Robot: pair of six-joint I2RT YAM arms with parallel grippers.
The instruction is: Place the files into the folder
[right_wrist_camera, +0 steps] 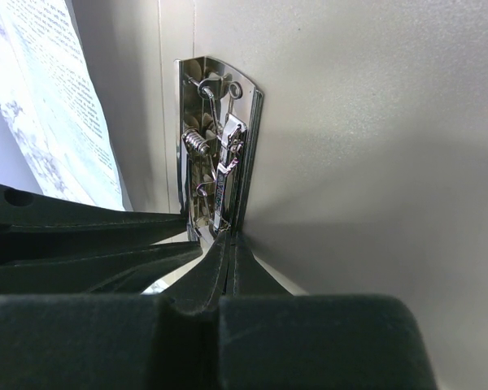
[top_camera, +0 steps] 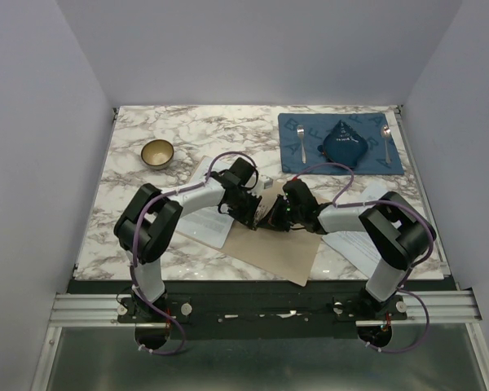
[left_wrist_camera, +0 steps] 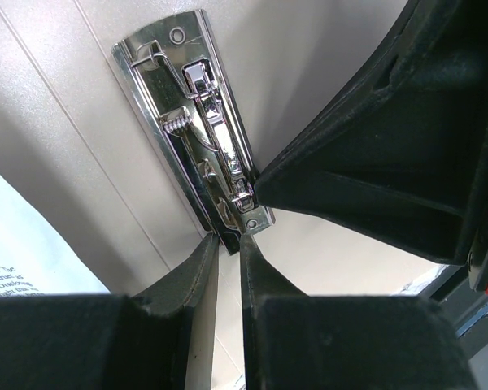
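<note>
Folder [top_camera: 281, 248] lies open on the bench [top_camera: 122, 171], files [top_camera: 210, 230] on either side. Left hand [left_wrist_camera: 230, 242] stands a slit apart at the metal clip [left_wrist_camera: 197, 122], pinching at its lower end; right hand [right_wrist_camera: 228, 244] is fully closed, tips against that clip

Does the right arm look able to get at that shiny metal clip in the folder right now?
Probably yes: the folder lies open, the clip is uncovered, and the right arm's shut jaws sit right at its end, though the left jaws crowd there too.
</note>
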